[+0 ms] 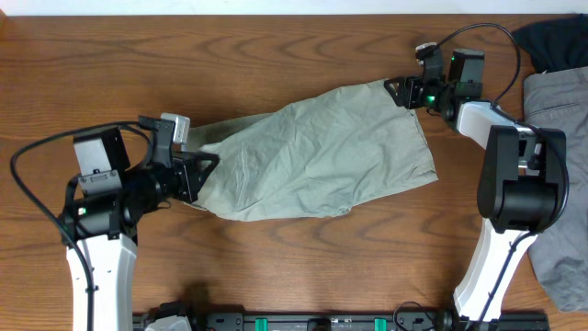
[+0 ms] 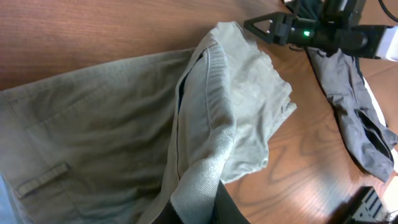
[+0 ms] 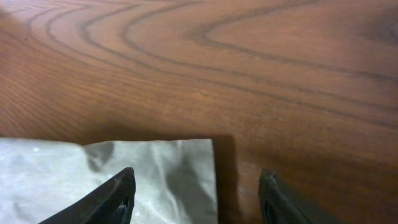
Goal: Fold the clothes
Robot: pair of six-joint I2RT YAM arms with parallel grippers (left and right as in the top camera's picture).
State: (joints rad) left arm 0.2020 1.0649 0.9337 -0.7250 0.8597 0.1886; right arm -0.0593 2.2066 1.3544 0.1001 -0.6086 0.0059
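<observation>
The clothes (image 1: 317, 156), light khaki-green shorts, lie folded lengthwise across the middle of the table. My left gripper (image 1: 204, 168) is shut on their left end. In the left wrist view a fold of pale lining (image 2: 199, 180) is pinched between the dark fingers (image 2: 229, 208) at the bottom edge, and the shorts (image 2: 124, 124) stretch away from there. My right gripper (image 1: 395, 89) stands open at the shorts' upper right corner. In the right wrist view that corner (image 3: 161, 171) lies flat on the wood, one fingertip (image 3: 121, 193) over the cloth and the other over bare table.
A grey garment (image 1: 556, 138) lies along the table's right edge, close behind the right arm. A black garment (image 1: 551, 41) is bunched at the far right corner. Bare wooden table (image 1: 276, 55) surrounds the shorts. The grey garment (image 2: 354, 118) also shows in the left wrist view.
</observation>
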